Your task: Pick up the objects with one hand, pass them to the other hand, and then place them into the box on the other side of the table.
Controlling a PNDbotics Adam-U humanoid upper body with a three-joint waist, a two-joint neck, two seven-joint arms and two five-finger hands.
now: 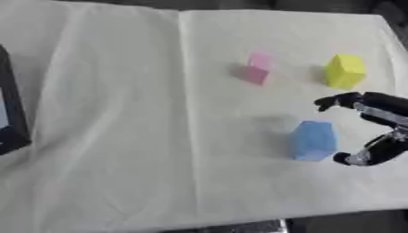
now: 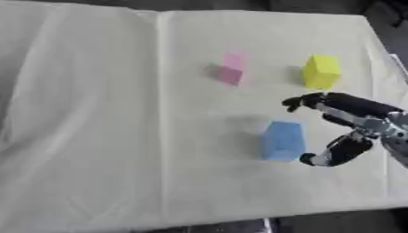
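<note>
Three foam blocks, pink, yellow and blue, sat right of centre, the right hand spread beside blue; only the left eye view showed the dark box at the left edge.

Looks like a test lab: a worktop draped in creased pale cloth, coloured foam blocks laid out.
</note>
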